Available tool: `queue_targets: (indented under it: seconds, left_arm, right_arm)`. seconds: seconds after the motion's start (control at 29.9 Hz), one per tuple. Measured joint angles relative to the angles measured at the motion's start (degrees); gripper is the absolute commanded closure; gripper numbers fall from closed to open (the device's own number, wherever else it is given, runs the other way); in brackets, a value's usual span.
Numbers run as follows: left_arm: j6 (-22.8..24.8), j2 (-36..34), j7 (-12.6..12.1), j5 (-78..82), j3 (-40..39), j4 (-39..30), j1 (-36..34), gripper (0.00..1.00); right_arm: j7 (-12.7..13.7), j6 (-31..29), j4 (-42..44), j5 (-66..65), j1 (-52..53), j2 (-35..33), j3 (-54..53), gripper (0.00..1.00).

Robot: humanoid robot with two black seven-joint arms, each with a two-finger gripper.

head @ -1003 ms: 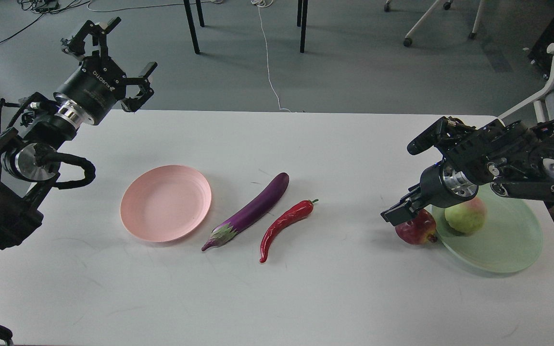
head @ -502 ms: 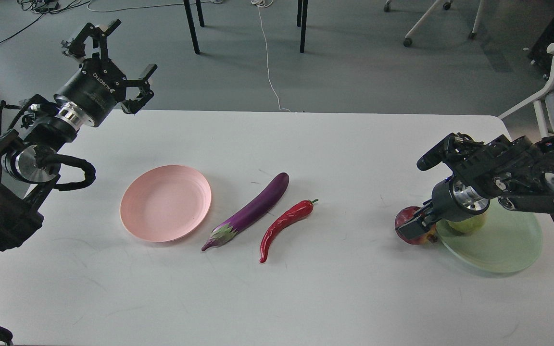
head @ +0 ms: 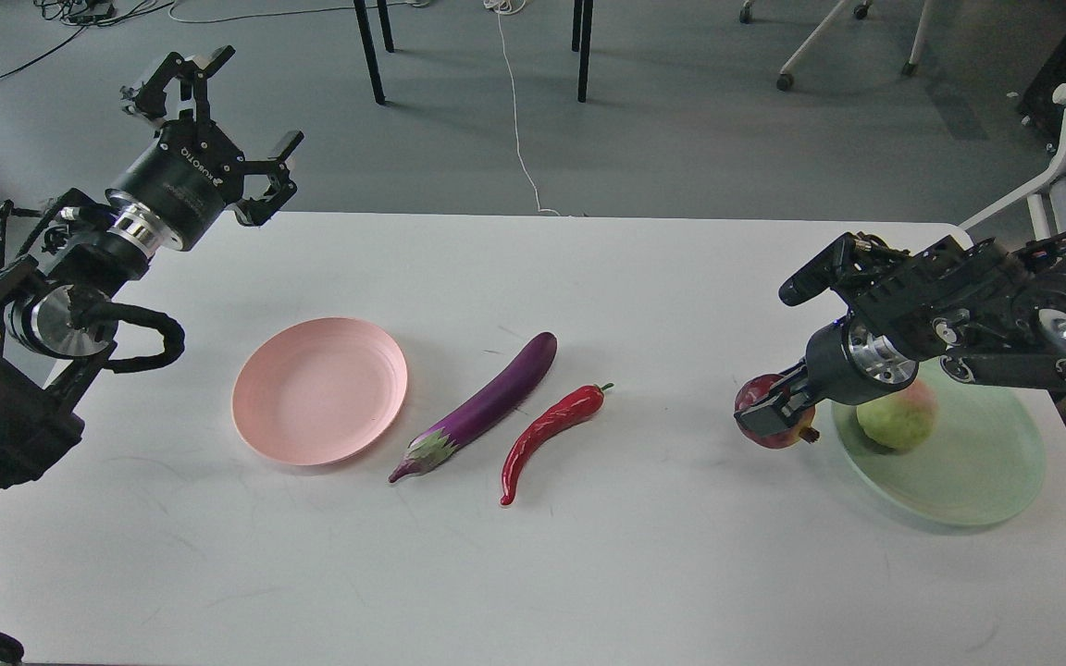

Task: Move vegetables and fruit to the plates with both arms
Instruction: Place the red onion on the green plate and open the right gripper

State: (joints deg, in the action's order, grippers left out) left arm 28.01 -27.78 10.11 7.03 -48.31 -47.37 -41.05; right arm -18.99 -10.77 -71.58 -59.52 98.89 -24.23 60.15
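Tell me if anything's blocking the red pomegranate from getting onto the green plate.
The yellow-green fruit already sits on the left part of the green plate, right beside the pomegranate that the right gripper holds. The plate's near and right areas are bare, so going over or around looks possible.

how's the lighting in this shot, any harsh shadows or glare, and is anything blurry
Head view: soft, even light; the eggplant and chili cast only faint shadows on the white table; no strong glare; the picture is sharp, though the dark right gripper shows little detail.
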Motion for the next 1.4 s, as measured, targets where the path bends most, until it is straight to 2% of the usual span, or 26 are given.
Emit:
queue_targets:
  seconds: [0.2, 0.37, 0.5, 0.74, 0.97, 1.27, 1.4]
  left_arm:
    - [0.00, -0.17, 0.00, 0.00, -0.19, 0.00, 0.00, 0.02]
    - [0.00, -0.31, -0.02, 0.00, -0.21, -0.05, 0.01, 0.02]
    - [0.00, -0.33, -0.08, 0.00, -0.21, -0.07, 0.00, 0.02]
    - [0.00, 0.57, -0.09, 0.00, -0.12, -0.10, 0.01, 0.02]
    - [0.00, 0.40, -0.09, 0.05, -0.15, -0.08, 0.01, 0.02]
    - [0.00, 0.35, -0.09, 0.09, -0.20, -0.07, 0.09, 0.02]
    - [0.00, 0.35, -0.09, 0.09, -0.21, -0.08, 0.09, 0.02]
  right_arm:
    - [0.04, -0.10, -4.65, -1.04, 5.01, -9.71, 0.39, 0.35]
    - [0.15, -0.19, -12.31, -4.75, 5.54, -19.98, 0.84, 0.35]
    - [0.24, -0.22, -13.91, -9.76, 5.06, -25.50, 2.51, 0.35]
    - [0.52, -0.16, -13.20, -11.80, 1.56, -27.24, 3.67, 0.34]
    - [0.87, 0.25, -7.88, -12.33, -4.75, -27.55, 3.07, 0.32]
    - [0.87, 0.84, -6.99, -12.20, -5.55, -28.95, 0.59, 0.32]
    - [0.88, 0.84, -6.33, -12.20, -5.96, -29.11, 0.30, 0.28]
